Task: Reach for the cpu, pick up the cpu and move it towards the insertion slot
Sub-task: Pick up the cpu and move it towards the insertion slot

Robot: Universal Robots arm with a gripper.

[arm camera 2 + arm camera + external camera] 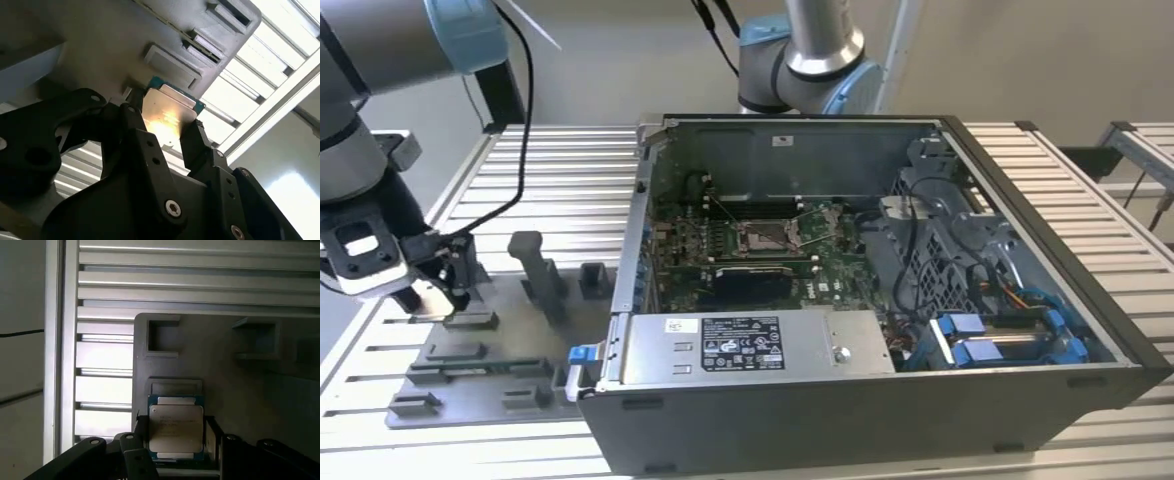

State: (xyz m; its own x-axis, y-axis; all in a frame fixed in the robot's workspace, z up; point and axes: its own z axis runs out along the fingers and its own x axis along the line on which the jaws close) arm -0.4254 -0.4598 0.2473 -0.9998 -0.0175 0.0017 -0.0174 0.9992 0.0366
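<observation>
silvery square cpu (176,432), blue-green rim, snug in the black gripper (177,430)

At the exterior view's left, my gripper (438,298) pinches the cpu (176,432) over the tray (467,385) on the table (560,180); to that view's right, the insertion slot (765,235) lies inside the computer case (854,420).
</observation>
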